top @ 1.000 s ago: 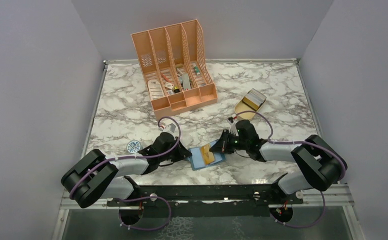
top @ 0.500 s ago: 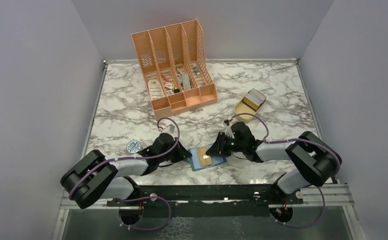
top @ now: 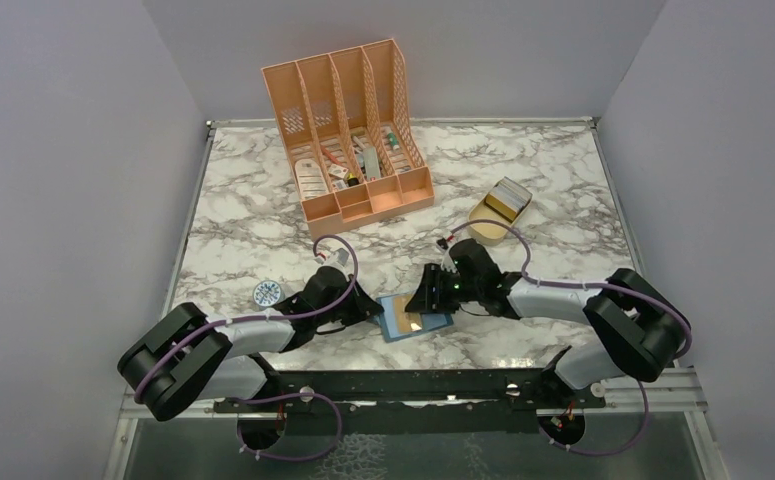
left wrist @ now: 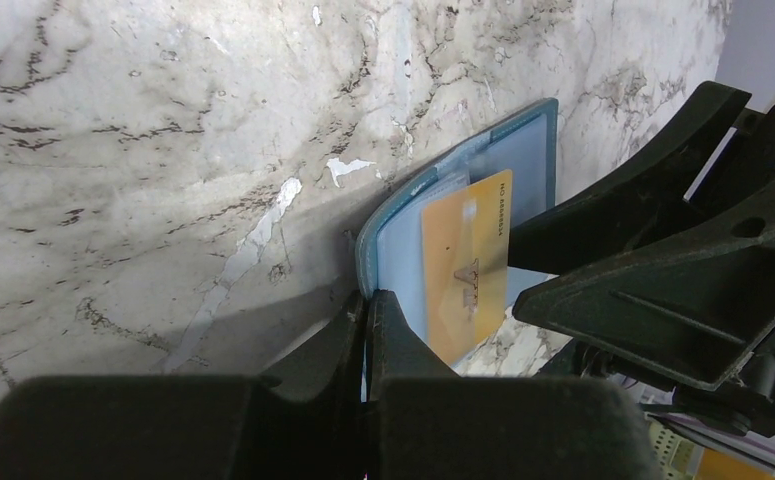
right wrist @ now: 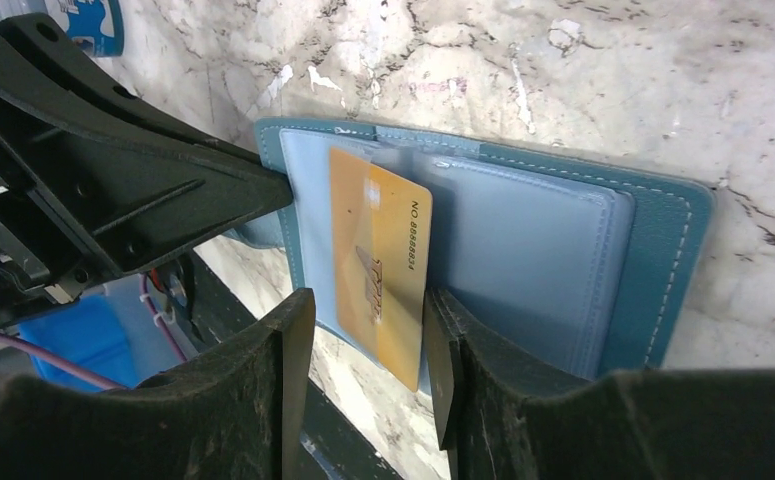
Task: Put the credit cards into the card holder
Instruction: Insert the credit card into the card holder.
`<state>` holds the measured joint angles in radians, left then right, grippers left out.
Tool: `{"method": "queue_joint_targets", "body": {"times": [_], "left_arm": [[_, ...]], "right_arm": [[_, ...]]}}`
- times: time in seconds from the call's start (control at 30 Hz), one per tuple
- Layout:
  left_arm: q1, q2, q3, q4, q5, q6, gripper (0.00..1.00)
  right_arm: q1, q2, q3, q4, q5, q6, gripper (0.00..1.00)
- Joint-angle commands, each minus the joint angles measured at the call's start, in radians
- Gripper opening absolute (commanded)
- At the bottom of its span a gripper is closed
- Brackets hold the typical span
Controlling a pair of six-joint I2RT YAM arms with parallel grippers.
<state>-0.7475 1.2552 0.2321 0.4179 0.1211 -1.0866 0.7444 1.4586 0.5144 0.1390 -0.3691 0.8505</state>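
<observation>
My left gripper (left wrist: 366, 308) is pinched tight on the edge of the small teal-blue folding card holder (right wrist: 553, 230), pinning it open and flat on the white marble table (top: 253, 230). My right gripper (right wrist: 368, 315) has its jaws apart, one finger on either side of the gold plastic credit card (right wrist: 383, 250), and I see no squeeze on it. That card lies on the holder's pale blue inside, its far end tucked under the pocket lip and one long edge facing my right hand. Its long axis runs crosswise to my right fingers, so I judge the coming move to be a push across that line, and my right arm is the one placed for it. Further off to the right, a tan oval tray (top: 480, 222) holds a stack of further cards (top: 508, 197), well apart from the holder. Farthest back stands the peach slotted desk organizer (top: 368, 203)
</observation>
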Motion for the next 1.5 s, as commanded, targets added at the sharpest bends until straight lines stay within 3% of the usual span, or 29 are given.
{"method": "queue_joint_targets", "body": {"times": [0.0, 0.33, 0.77, 0.93, 1.23, 1.47], "left_arm": [[-0.001, -0.017, -0.015, 0.009, -0.012, -0.002, 0.01], [-0.003, -0.028, -0.007, 0.01, 0.005, 0.014, 0.15], [-0.004, -0.023, 0.009, 0.031, 0.029, 0.039, 0.3], [-0.004, -0.03, 0.005, 0.035, 0.03, 0.039, 0.33], [-0.004, -0.041, -0.007, 0.045, 0.028, 0.043, 0.33], [-0.004, -0.046, -0.011, 0.045, 0.028, 0.053, 0.17]], "right_arm": [[0.024, 0.019, 0.033, -0.042, 0.032, -0.023, 0.45], [0.04, 0.099, 0.079, 0.017, -0.007, -0.053, 0.42], [0.048, 0.156, 0.112, 0.014, -0.056, -0.118, 0.27], [0.049, 0.142, 0.115, -0.01, -0.045, -0.13, 0.28], [0.048, 0.095, 0.14, -0.086, -0.013, -0.166, 0.36], [0.047, 0.027, 0.198, -0.208, 0.054, -0.222, 0.4]]}}
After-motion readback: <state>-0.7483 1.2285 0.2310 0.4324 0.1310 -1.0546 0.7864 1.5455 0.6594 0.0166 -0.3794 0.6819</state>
